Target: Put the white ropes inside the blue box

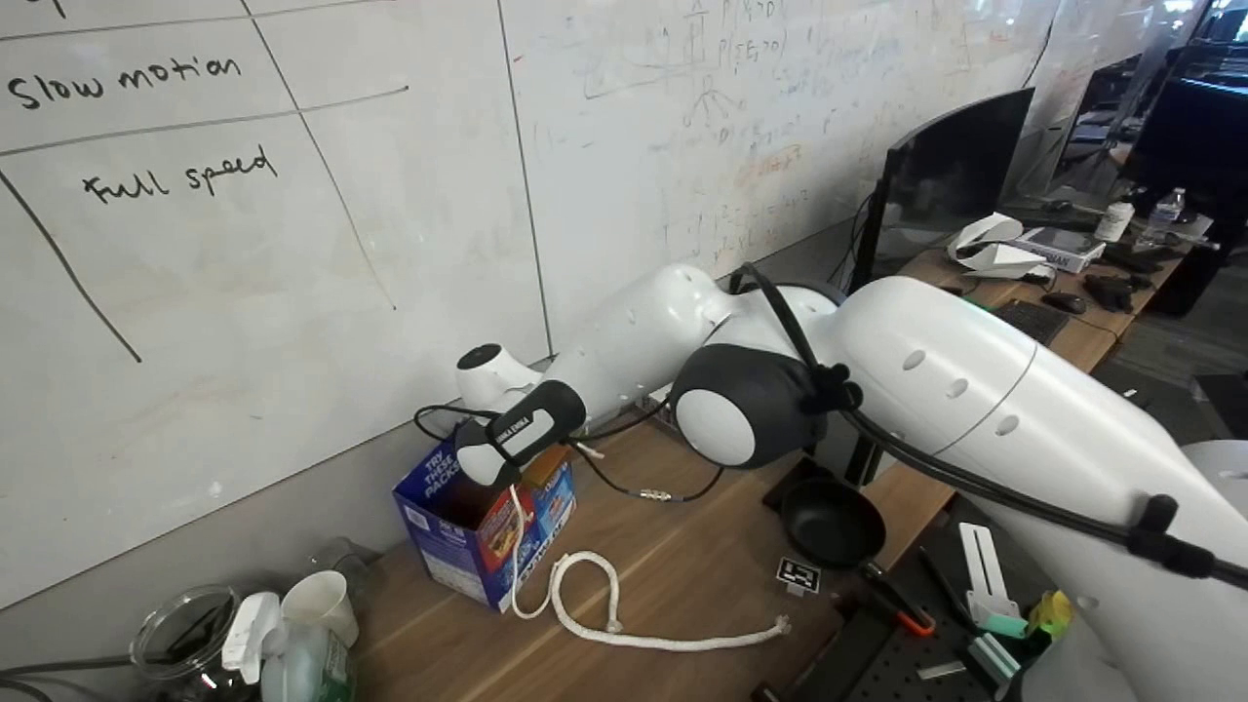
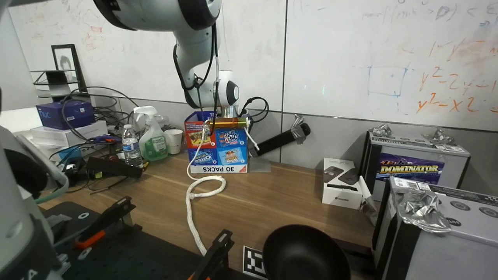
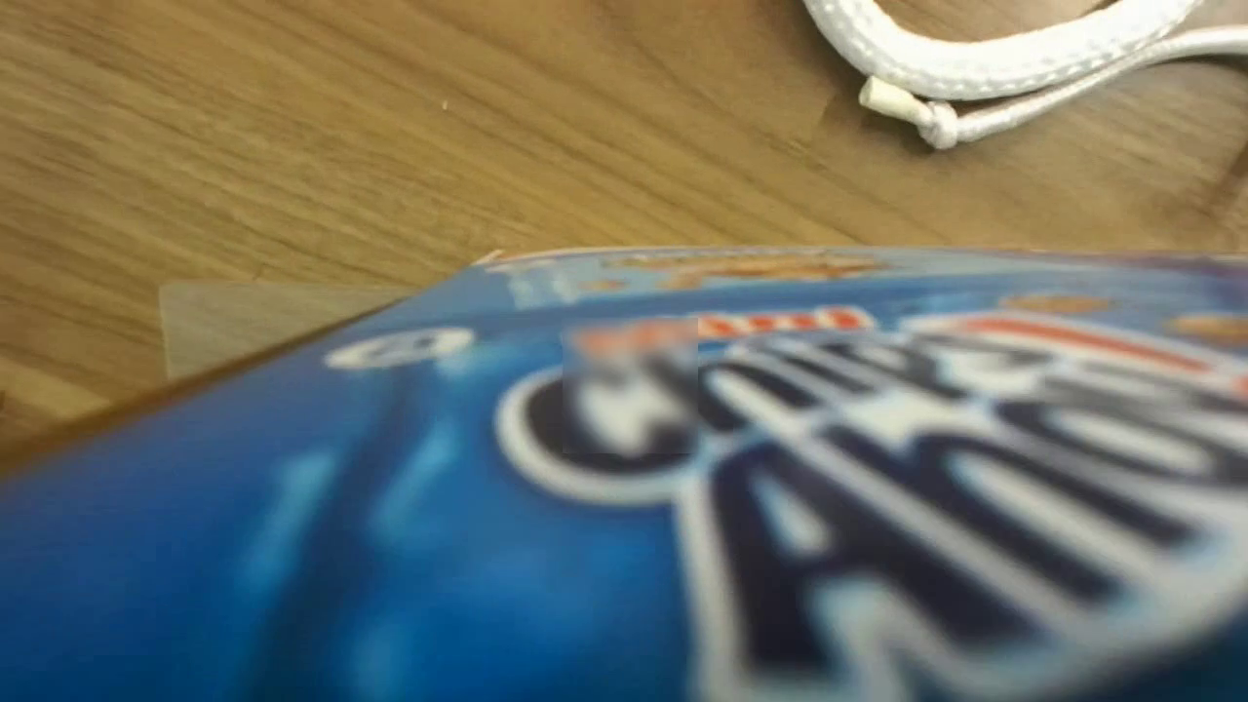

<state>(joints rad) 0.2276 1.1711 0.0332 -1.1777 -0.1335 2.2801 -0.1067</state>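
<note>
while the thin white rope (image 1: 515,580) hangs down outside the blue box (image 2: 223,153), the thick white rope (image 2: 190,208) lies on the surface (image 2: 272,202), its tail toward the edge across from the box. the gripper (image 2: 229,112) is pressed together at the box's top, the thick rope below it toward that edge; i can't see if it pinches rope.

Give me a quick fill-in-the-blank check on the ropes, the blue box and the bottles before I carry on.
The thick white rope lies ____ (inside or outside) the blue box.
Part of the thinner white rope hangs ____ (in front of or behind) the box's printed face.
In an exterior view, that face reads, upside down, "30 ____".
In that view, the spray bottle stands between a plastic bottle and a white ____.

Missing words: outside; in front of; PACKS; cup.
</note>
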